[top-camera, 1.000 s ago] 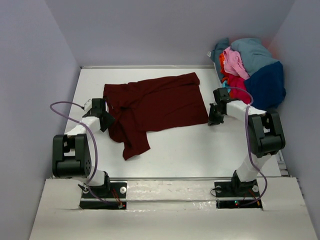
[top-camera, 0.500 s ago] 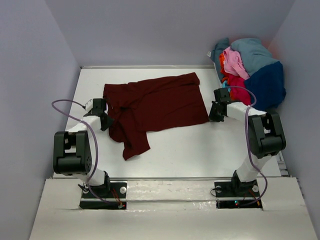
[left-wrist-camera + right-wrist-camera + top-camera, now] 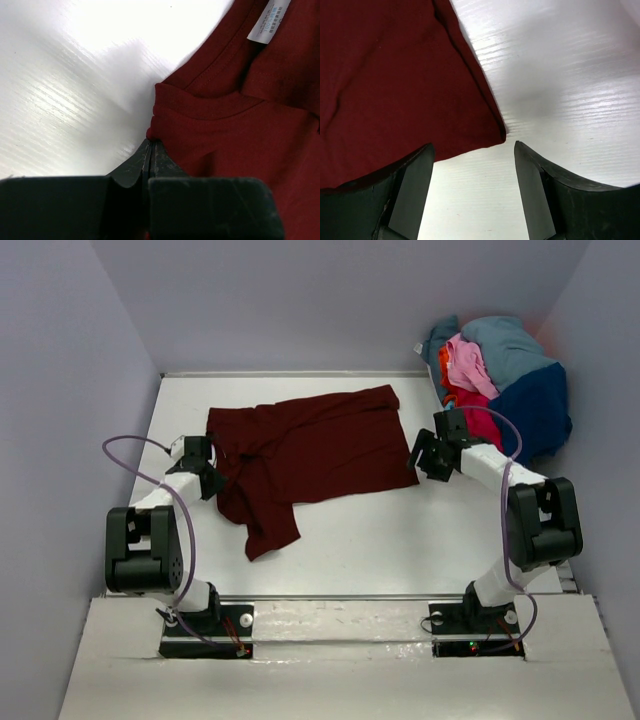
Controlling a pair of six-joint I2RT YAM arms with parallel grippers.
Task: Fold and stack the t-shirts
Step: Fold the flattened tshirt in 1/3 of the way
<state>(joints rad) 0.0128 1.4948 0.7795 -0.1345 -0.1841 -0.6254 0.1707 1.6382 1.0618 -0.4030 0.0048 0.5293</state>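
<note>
A dark maroon t-shirt (image 3: 310, 445) lies spread and partly rumpled on the white table (image 3: 400, 530), one sleeve hanging toward the near side. My left gripper (image 3: 205, 468) is at its left edge by the collar. In the left wrist view the jaws (image 3: 150, 142) are pressed together with a pinch of the maroon cloth (image 3: 235, 135) bunched at their tip. My right gripper (image 3: 420, 462) stands open at the shirt's right hem corner. In the right wrist view that corner (image 3: 490, 135) lies just ahead of the fingers (image 3: 415, 170), with nothing between them.
A heap of other t-shirts (image 3: 500, 380), teal-blue, pink, red and navy, sits at the back right against the wall. Grey walls close in the table on three sides. The near edge carries both arm bases.
The left gripper has shut on the shirt's left edge. The right gripper has opened and shifted slightly back and up from the hem corner.
</note>
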